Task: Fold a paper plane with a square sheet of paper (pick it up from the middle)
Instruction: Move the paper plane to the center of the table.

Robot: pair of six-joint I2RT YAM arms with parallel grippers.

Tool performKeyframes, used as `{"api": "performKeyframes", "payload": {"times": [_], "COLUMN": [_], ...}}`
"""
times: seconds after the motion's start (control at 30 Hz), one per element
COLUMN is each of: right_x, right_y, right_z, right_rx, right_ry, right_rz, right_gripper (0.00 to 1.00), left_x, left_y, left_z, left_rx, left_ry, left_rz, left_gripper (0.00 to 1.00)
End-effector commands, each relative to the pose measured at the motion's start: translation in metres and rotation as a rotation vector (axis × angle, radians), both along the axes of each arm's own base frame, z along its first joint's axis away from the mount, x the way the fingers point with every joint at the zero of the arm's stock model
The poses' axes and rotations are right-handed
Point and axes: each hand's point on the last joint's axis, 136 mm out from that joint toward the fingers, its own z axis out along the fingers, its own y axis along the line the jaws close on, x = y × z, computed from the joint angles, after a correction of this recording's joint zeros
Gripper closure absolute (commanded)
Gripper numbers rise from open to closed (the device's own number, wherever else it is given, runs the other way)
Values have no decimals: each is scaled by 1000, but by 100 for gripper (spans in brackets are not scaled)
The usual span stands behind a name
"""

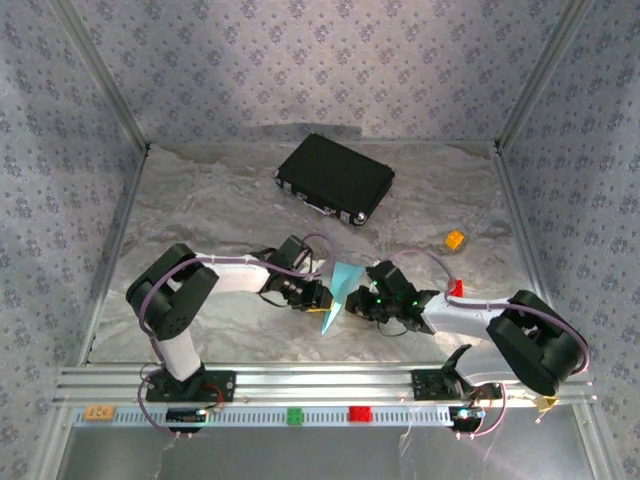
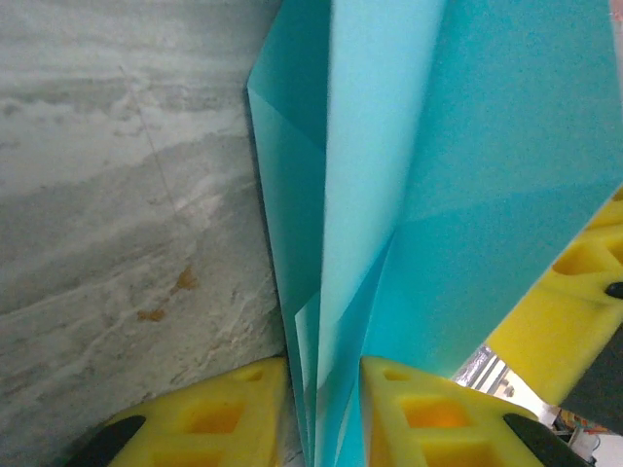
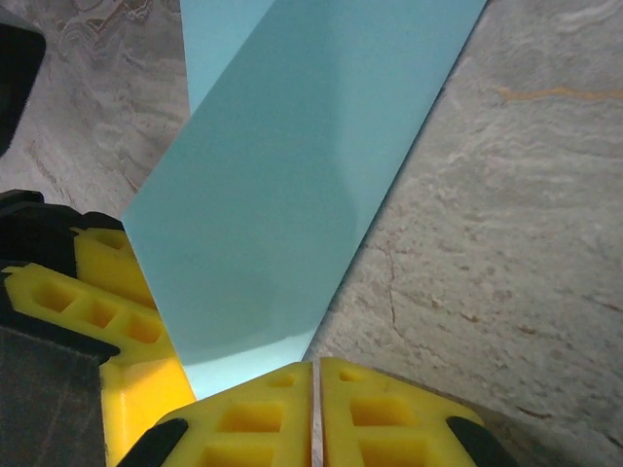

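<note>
My left fingers [image 2: 234, 413] stand part open around the layered, light blue folded paper plane [image 2: 438, 146] mid-frame; my right fingers [image 3: 389, 413] sit closed at its edge — mostly folded, I judge, final creases left.

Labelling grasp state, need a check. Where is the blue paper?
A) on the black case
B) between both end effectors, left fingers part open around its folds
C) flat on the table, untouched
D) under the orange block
B: the blue paper sits between the left end effector and the right end effector, and the left wrist view shows its folded layers running down between the yellow fingers.
</note>
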Motion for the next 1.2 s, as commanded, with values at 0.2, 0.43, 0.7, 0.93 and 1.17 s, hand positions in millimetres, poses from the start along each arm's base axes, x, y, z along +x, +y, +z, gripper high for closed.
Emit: {"api": "performKeyframes", "payload": {"times": [0.2,0.43,0.7,0.93,1.17], "right_x": [0,0,-1,-2,-2], "right_y": [8,8,7,5,0], "right_z": [3,3,2,0,3], "right_rx": [25,30,30,30,19], "right_ry": [-3,-6,-7,-6,-14], "right_rz": [8,6,2,-4,-18], "right_gripper": [90,90,90,90,90], "left_x": [-5,-7,-8,-11,-8], "left_y": [-11,-14,-18,-22,-20], "left_z": [6,8,11,9,22], "left_rx": [-32,-44,-61,-61,-54], "left_ry": [4,-5,-12,-2,-49], "left_rz": [-34,-46,-58,-71,-58], "left_gripper": [75,79,80,83,90]}}
